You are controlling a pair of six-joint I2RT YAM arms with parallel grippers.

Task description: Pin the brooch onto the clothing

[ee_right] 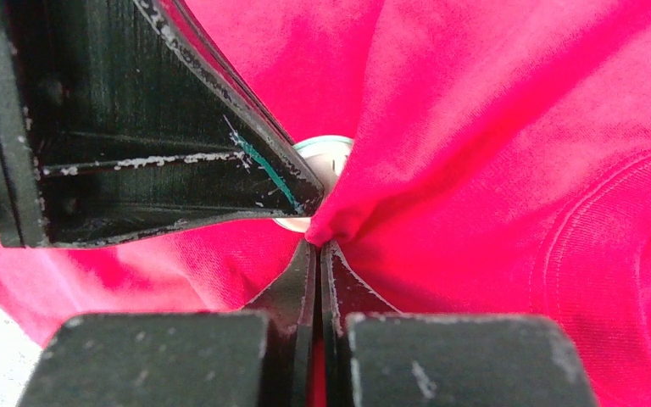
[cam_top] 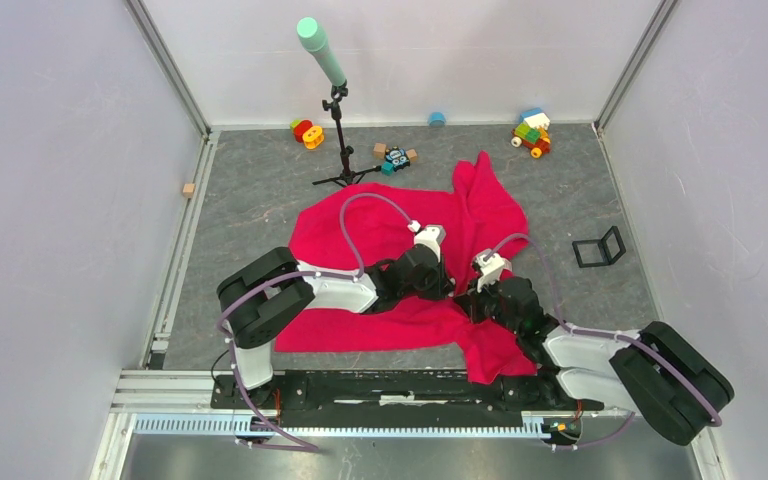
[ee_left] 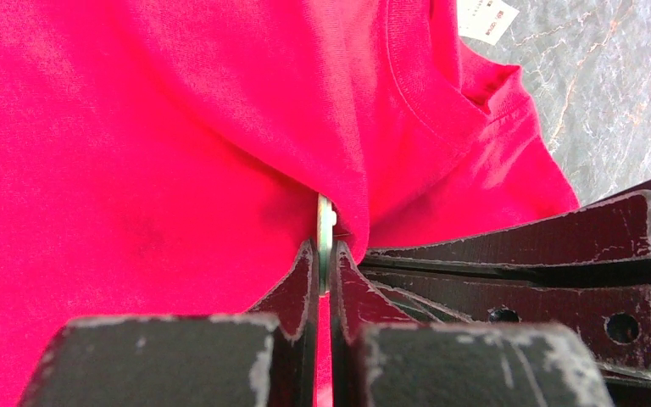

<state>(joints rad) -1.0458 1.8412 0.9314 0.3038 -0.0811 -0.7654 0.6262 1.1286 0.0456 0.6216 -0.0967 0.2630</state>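
The clothing (cam_top: 360, 220), a bright red-pink T-shirt, lies crumpled on the grey table. Both arms meet over its lower middle. My left gripper (ee_left: 325, 250) is shut on the brooch (ee_left: 326, 222), which shows edge-on as a thin pale-green disc pressed into a fold of the shirt (ee_left: 153, 144). My right gripper (ee_right: 319, 246) is shut on a small pinch of the red fabric (ee_right: 475, 127) right beside the brooch (ee_right: 332, 154), whose pale round back shows behind the left gripper's black finger (ee_right: 136, 161). The brooch's face is hidden.
A white neck label (ee_left: 487, 19) lies at the collar. A microphone stand (cam_top: 338, 130) stands behind the shirt. Toys (cam_top: 532, 132), blocks (cam_top: 395, 156) and a blue disc (cam_top: 437, 119) line the back wall. A small black frame (cam_top: 600, 248) stands to the right.
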